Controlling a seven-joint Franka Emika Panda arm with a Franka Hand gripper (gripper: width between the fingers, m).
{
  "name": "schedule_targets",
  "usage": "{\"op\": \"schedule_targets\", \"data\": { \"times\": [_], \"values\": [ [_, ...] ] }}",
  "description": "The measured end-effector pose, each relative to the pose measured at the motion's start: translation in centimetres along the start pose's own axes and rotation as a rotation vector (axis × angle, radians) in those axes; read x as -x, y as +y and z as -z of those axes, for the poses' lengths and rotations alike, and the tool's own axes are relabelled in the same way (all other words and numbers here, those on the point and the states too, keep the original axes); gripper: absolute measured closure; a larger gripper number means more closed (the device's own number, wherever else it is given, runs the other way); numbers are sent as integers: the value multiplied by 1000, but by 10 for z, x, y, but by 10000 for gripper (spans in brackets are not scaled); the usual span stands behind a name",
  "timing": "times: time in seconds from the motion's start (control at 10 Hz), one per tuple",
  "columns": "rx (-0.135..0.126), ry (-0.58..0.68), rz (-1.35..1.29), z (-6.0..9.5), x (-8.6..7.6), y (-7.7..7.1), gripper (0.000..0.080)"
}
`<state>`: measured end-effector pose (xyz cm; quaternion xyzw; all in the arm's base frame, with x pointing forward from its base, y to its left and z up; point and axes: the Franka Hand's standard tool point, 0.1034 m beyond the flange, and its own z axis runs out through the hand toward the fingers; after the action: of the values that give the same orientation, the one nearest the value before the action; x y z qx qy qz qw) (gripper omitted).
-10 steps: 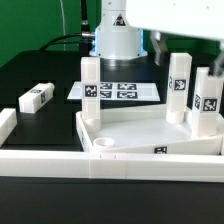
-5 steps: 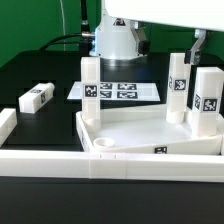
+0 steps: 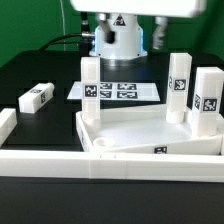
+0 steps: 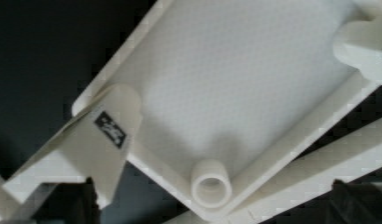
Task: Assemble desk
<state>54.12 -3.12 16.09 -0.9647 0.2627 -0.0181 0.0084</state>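
Note:
The white desk top (image 3: 135, 130) lies rim-up at the front, and the wrist view shows its inside (image 4: 223, 90). Three tag-marked legs stand upright in its corner sockets: one at the back left (image 3: 90, 85), two on the exterior view's right (image 3: 180, 85) (image 3: 208, 100). The front left socket (image 3: 103, 143) (image 4: 211, 187) is empty. A fourth leg (image 3: 35, 97) lies loose on the black table at the left. My gripper (image 3: 128, 30) (image 4: 202, 205) hangs high over the top, open and holding nothing. Its dark fingers (image 4: 46, 205) are to the exterior view's right of the empty socket far below.
The marker board (image 3: 115, 92) lies flat behind the desk top, in front of the arm's base (image 3: 118, 45). A long white rail (image 3: 60, 158) runs along the front, and a short one (image 3: 5, 125) stands at the left edge.
The gripper has swung from above the right-hand legs toward the exterior view's left, staying open. No part on the table has moved.

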Motion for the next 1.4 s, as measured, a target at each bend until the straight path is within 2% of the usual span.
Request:
{"op": "schedule_targets", "data": {
  "times": [0.5, 0.6, 0.7, 0.8, 0.9, 1.0, 1.1, 1.4],
  "values": [
    [3, 2, 16, 1, 1, -1, 150],
    [-2, -15, 97, 0, 7, 19, 150],
    [-12, -38, 114, -3, 16, 56, 150],
    [-9, -43, 121, -7, 17, 83, 150],
    [-7, -41, 134, -10, 12, 99, 150],
    [-5, -42, 129, -14, 10, 107, 150],
    [-7, -41, 137, -14, 11, 103, 150],
    [-5, -42, 138, -15, 11, 105, 150]
  ]
}}
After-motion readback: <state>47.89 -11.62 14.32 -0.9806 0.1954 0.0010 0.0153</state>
